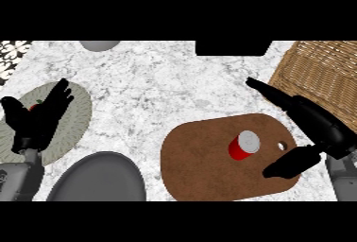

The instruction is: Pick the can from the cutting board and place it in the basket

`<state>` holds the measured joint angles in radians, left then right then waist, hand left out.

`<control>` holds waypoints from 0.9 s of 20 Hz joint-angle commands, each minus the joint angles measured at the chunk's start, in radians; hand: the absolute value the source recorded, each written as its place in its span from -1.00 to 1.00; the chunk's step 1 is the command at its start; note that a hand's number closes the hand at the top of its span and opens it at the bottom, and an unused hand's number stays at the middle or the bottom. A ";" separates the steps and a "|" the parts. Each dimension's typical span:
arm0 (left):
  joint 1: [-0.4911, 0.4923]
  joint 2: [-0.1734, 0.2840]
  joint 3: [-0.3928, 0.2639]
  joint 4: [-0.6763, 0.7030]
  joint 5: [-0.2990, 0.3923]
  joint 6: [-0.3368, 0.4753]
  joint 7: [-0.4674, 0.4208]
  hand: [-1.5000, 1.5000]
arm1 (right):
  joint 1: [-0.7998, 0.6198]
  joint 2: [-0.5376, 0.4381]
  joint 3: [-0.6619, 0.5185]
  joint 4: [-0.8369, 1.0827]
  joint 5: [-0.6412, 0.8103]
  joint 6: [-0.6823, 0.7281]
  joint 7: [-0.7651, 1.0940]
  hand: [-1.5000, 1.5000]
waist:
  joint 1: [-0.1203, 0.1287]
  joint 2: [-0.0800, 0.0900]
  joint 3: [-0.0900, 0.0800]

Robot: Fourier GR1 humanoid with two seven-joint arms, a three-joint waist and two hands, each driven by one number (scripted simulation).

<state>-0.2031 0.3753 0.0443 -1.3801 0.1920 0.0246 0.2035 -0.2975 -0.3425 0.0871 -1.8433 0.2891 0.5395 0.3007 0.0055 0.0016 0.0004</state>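
Over on the far left the left hand (pixel 38 116) stands with its fingers straight and spread, holding nothing, poised above a pale round plate (pixel 73 125) that sits on the white marble counter (pixel 153 80). Something small and red with a bit of green peeks out from behind that hand, on the plate; I can't make out what it is, it's mostly hidden. Below the plate, toward the near edge, there's a dark grey rounded object (pixel 97 182), maybe a pan or a bowl seen from above. A small grey shape (pixel 97 45) shows at the back edge of the counter.

Moving to the middle, the brown cutting board (pixel 209 163) lies flat, rounded at the corners with a small hole near its right side. The red can (pixel 243 145) with a silver top is on the board, a little right of its centre and standing upright. Nothing is touching it.

Just to the right of the can is the right hand (pixel 317 125), fingers stretched long toward the back and thumb apart below, over the board's right end. The hand is open, near the can but clear of it. Behind it, in the upper right corner, sits the woven wicker basket (pixel 324 71)
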 commanded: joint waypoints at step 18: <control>0.023 -0.088 0.052 -0.064 -0.096 -0.027 0.059 0.00 | 0.013 0.070 0.015 0.195 0.235 0.060 -0.172 -1.00 | -0.004 -0.002 0.000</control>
<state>-0.2042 0.3114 0.0965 -1.4038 0.1135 -0.0048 0.2337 -0.2636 -0.2919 0.1314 -1.6535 0.5308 0.5602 0.1222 0.0009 -0.0001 0.0002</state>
